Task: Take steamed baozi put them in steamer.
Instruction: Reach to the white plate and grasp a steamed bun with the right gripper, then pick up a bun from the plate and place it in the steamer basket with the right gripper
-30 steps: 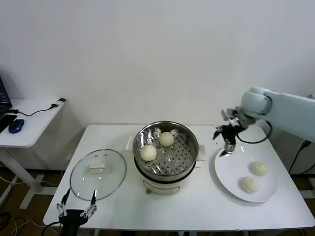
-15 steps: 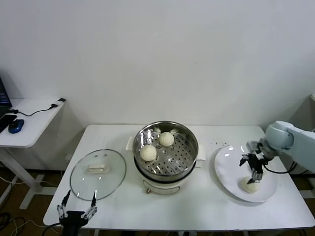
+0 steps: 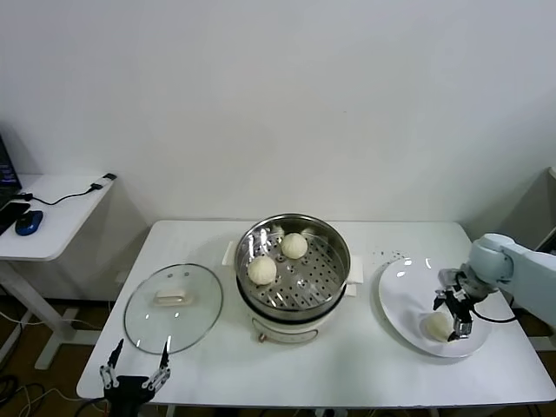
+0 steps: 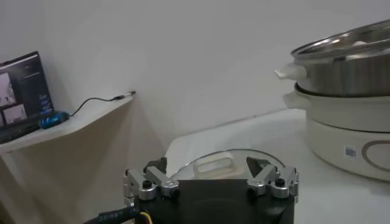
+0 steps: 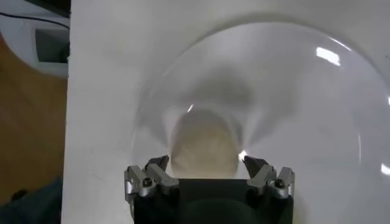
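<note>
The steamer stands mid-table with two steamed baozi on its perforated tray. A white plate lies at the right with one baozi showing; the arm hides any other on the plate. My right gripper is low over the plate, open. In the right wrist view a baozi sits between the open fingers of this gripper, not squeezed. My left gripper is parked open and empty above the table's front left edge.
A round glass lid lies on the table left of the steamer; it also shows in the left wrist view, with the steamer beyond it. A side desk with a mouse and cable stands at far left.
My right gripper has moved from above the table beside the steamer out to the plate and come down around a baozi. The left arm has not moved.
</note>
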